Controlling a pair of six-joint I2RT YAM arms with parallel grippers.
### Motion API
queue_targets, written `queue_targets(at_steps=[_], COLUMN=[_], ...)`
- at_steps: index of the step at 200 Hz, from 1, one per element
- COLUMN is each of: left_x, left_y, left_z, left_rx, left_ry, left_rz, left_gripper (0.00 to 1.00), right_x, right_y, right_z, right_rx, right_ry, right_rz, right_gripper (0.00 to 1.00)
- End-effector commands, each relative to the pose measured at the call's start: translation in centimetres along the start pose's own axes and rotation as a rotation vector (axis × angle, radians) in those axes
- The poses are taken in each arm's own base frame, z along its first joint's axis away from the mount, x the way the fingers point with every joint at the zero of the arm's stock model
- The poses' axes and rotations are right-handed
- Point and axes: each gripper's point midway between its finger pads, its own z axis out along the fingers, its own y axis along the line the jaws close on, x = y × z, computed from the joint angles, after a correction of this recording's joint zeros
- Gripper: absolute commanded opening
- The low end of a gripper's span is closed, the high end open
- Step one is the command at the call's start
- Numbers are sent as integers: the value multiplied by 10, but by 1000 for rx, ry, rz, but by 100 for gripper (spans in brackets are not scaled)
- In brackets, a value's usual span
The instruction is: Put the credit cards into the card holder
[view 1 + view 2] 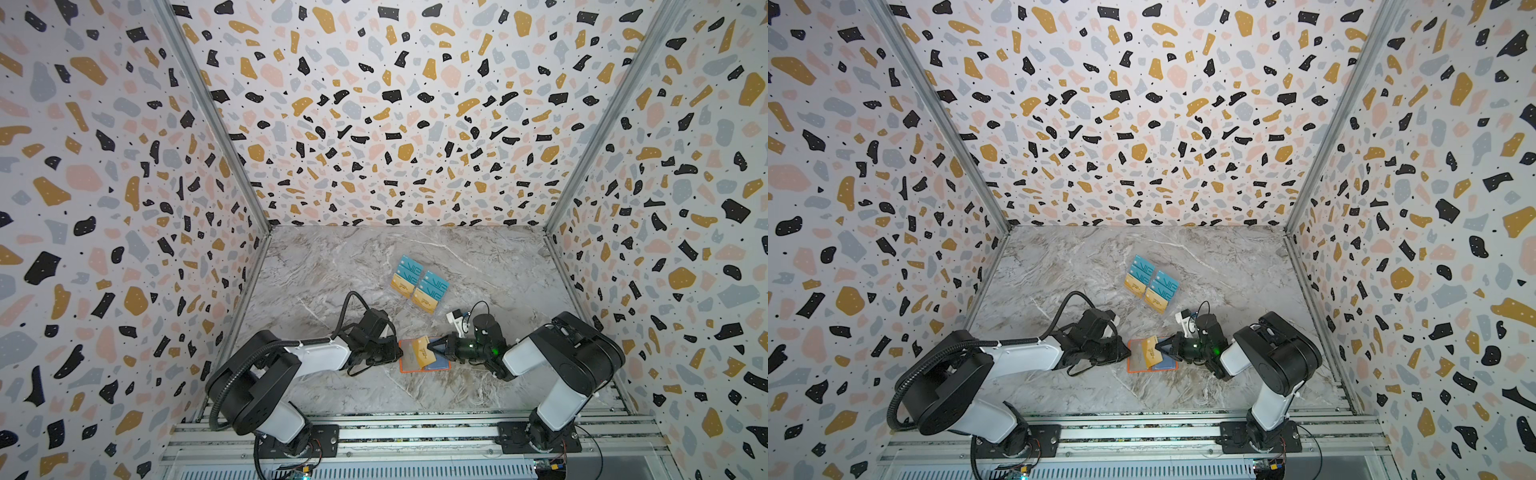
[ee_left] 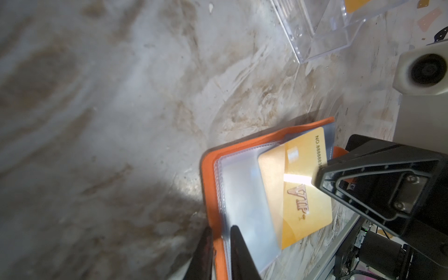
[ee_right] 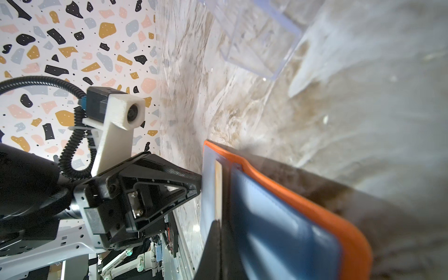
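The gold card (image 1: 426,352) is held tilted over the open card holder (image 1: 409,359), with its long axis running from the back of the counter (image 1: 332,266) towards the front, slightly slanted. Its long edge on the left arm's side is tucked under a clear sleeve (image 2: 242,194). The opposite long edge is raised and pinched by the right gripper (image 1: 439,348), whose jaws are closed flat on it.

The card holder is laid open, orange cover down, near the front middle of the counter, its long axis running left to right between the two arms. Its left edge is clamped by the left gripper (image 1: 399,353), the jaws parted only narrowly around cover and sleeves.

Farther back, teal and gold credit cards (image 1: 435,286) are seen in a clear stand (image 2: 322,41).
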Motion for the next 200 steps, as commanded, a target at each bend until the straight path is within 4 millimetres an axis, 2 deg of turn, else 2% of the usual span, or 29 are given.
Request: queue_targets(at_steps=[1, 63, 100, 140, 169, 200], left_x=[23, 22, 22, 22, 22, 21], left_y=[26, 24, 22, 22, 22, 21], left_z=[2, 2, 2, 2, 2, 2], left_rx=[-83, -72, -63, -61, -59, -53], left_ry=[70, 67, 68, 64, 62, 58], left_rz=[-41, -44, -46, -47, -44, -45], left_gripper=[18, 18, 18, 18, 18, 18], right_x=[0, 4, 14, 17, 15, 19], right_y=[2, 12, 4, 2, -2, -2], right_z=[-1, 7, 9, 13, 5, 1], right_rx=[-8, -1, 66, 200, 289, 309], right_ry=[-22, -48, 0, 54, 66, 88], right_rz=[2, -25, -56, -147, -181, -178], right_gripper=[0, 0, 0, 14, 24, 34])
